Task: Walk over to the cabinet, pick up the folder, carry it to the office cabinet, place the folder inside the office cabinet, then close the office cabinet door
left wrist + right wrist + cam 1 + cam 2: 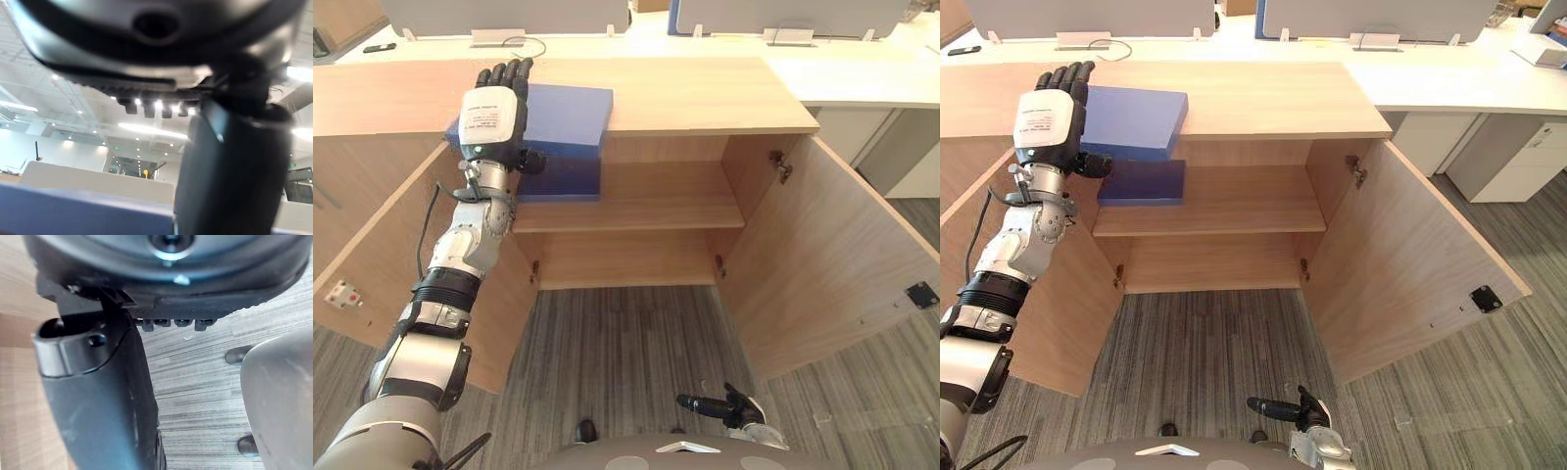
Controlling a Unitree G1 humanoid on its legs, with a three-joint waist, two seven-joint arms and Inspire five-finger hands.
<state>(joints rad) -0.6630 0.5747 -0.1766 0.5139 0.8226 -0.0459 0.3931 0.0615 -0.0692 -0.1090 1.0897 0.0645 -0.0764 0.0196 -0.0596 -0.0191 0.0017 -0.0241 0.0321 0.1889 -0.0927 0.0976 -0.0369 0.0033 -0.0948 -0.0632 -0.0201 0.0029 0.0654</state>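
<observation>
The blue folder (570, 113) is a thick box file resting on the left of the open wooden cabinet (705, 98). Its light top face overlaps the cabinet top and a second, darker blue folder lies on the shelf in the upper compartment. My left hand (489, 117) lies over the folder's left end, fingers stretched along the top and thumb hanging free. In the left wrist view the folder's blue surface (73, 215) shows past the thumb. My right hand (724, 403) hangs low over the carpet, fingers relaxed, holding nothing.
Both cabinet doors stand wide open: the right door (832, 255) swings out toward me, the left door (372, 225) lies beside my left arm. Behind the cabinet runs a white desk (862, 69) with partition screens. Grey striped carpet (626, 343) covers the floor in front.
</observation>
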